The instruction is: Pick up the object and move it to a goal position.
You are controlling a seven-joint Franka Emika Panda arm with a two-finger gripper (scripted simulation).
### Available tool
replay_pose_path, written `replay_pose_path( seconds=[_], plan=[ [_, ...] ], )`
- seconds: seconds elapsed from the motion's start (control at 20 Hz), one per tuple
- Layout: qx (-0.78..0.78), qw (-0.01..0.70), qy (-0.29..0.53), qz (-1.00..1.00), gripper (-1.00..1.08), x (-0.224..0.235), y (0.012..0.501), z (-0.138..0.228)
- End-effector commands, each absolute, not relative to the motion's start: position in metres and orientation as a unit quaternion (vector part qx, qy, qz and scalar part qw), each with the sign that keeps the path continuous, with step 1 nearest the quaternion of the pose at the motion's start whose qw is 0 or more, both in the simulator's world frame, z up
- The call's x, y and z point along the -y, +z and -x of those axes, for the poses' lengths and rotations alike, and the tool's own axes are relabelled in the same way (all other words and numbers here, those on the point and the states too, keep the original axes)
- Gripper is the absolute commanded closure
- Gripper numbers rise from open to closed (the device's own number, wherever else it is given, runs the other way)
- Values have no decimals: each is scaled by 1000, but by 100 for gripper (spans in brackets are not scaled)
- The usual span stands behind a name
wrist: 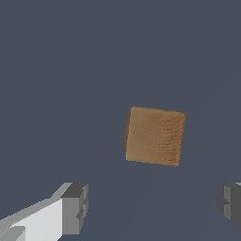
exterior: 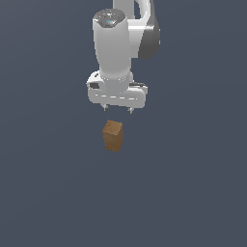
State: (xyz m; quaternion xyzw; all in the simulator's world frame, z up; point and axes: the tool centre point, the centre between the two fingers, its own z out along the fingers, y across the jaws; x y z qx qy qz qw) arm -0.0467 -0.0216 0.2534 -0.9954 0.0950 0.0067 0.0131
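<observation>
One wooden block (exterior: 113, 136) stands upright on the table (exterior: 43, 193), just below one white gripper (exterior: 117, 109), whose two fingers (wrist: 75, 207) hang spread wide, holding nothing.

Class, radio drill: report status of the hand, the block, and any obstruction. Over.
Hand open, above the wooden block, not touching. Block upright on the surface, ungrasped. Nothing in the way. Over.

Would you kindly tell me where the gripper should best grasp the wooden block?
Probably from above, across two opposite upright sides of the wooden block: it stands upright, free on all sides, narrower than the open gripper hanging above it.
</observation>
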Motion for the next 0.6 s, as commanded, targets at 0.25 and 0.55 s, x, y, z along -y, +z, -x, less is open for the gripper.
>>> replay_pose_path(
  seconds=[0.25, 0.55],
  plan=[
    [-142, 3, 2, 990, -92, 42, 207, 31],
    [-156, 0, 0, 988, -92, 49, 193, 27]
  ],
)
